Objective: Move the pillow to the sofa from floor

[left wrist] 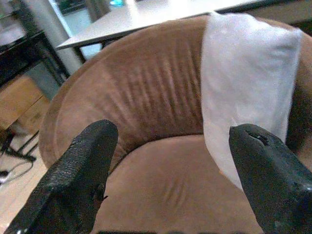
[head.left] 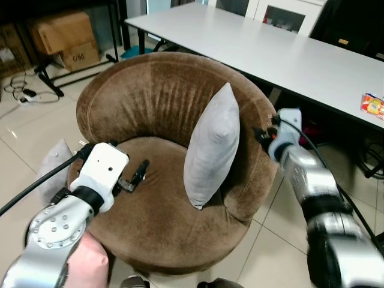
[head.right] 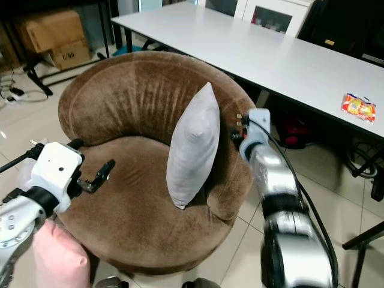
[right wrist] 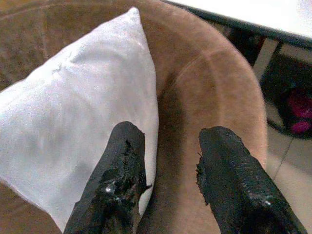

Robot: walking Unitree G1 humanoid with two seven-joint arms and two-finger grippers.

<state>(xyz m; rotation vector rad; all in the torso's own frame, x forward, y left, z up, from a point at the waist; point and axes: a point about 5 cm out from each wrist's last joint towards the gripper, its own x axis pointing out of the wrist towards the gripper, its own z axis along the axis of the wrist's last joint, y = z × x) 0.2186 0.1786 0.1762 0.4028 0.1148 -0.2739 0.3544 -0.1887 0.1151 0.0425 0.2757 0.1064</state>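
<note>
A grey pillow (head.left: 211, 147) stands on its edge on the round brown sofa (head.left: 150, 90), leaning against the right armrest. My right gripper (head.left: 262, 135) is open at the outer top of that armrest, just to the right of the pillow (right wrist: 73, 117), holding nothing. My left gripper (head.left: 135, 177) hovers open over the left side of the seat, well apart from the pillow (left wrist: 246, 83). A pink pillow (head.left: 90, 264) lies low under my left arm. Another pale pillow (head.left: 54, 162) rests on the floor left of the sofa.
A long white table (head.left: 270, 48) runs behind and to the right of the sofa, with a snack packet (head.left: 373, 105) on it. Cardboard boxes (head.left: 63, 36) and cables (head.left: 21, 93) sit at the back left. Tiled floor (head.left: 264, 252) surrounds the sofa.
</note>
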